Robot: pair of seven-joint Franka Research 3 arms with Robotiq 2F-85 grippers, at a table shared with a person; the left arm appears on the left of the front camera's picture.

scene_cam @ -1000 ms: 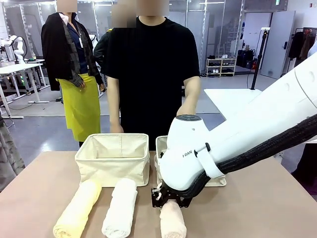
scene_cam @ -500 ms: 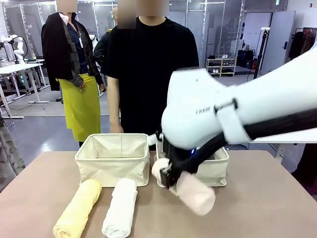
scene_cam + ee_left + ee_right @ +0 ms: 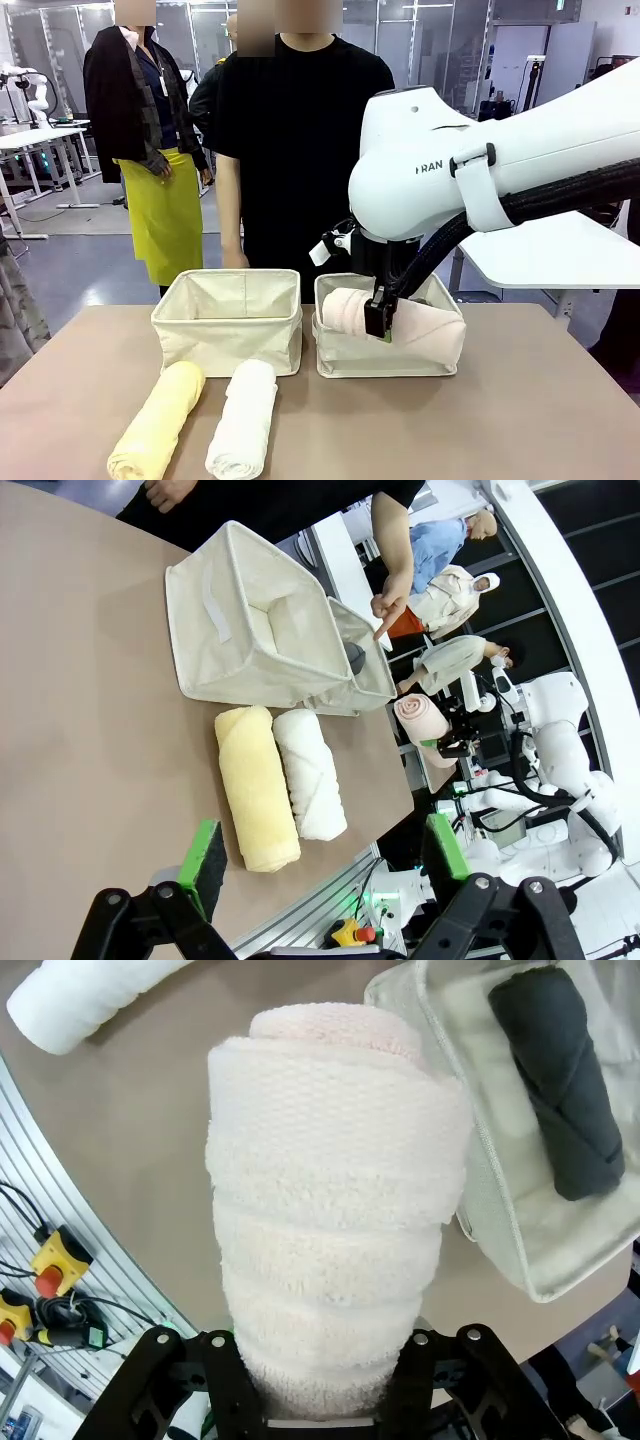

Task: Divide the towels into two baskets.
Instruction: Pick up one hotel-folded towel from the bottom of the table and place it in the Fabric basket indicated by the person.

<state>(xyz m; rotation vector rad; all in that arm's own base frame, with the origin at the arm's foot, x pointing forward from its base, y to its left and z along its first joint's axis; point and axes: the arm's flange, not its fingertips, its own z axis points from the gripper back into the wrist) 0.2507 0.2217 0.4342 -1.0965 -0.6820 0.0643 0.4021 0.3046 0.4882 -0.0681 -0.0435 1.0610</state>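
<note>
Cream-pink towel [image 3: 415,328], lifted off the table [image 3: 550,420] within the last second, now hangs at the near rim of the right basket [image 3: 335,358], not yet inside it. The right gripper [image 3: 380,318] is pressed together on the roll. A dark grey towel [image 3: 560,1090] already lies in that basket. The yellow towel [image 3: 155,420] and white towel [image 3: 243,420] stay before the left basket [image 3: 225,340], which looks unfilled. The left gripper [image 3: 322,852] is spread, holding nothing. Judged half done once this roll is released.

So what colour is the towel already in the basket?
Dark grey. The towel lies in the basket, clearest in the right wrist view.
</note>
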